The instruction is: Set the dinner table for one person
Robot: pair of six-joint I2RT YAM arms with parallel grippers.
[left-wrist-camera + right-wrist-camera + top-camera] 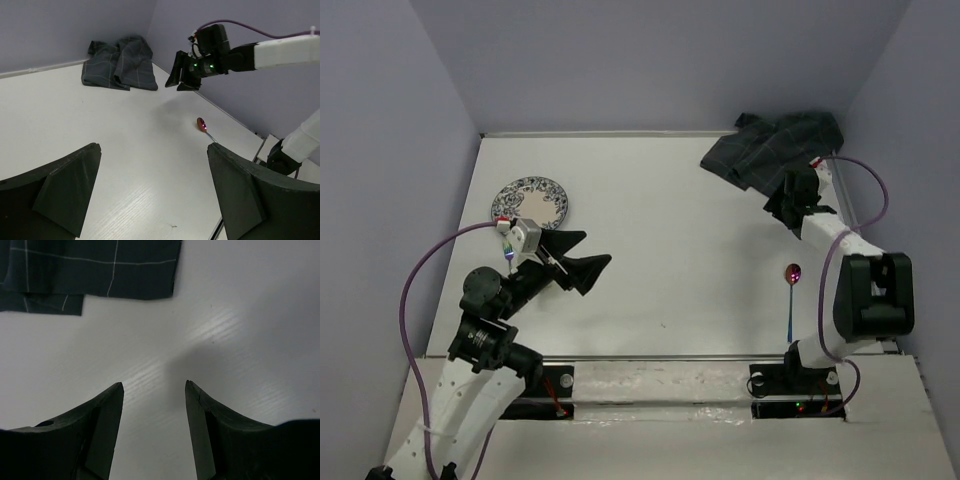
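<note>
- Beneath both arms, across the whole top view: white tabletop (670, 230), smooth, rigid and fixed; probably slippery under sliding items, nothing to grip.
- Far left: patterned plate (530, 201), likely brittle; rim hold advisable.
- Far right corner: crumpled checked cloth (770, 145), soft; edge pinch.
- Near right: spoon (791, 290), thin, lying flat; handle pinch.
- Left jaws: wide apart, empty, near plate.
- Right jaws: moderately parted, empty, just short of cloth.
</note>
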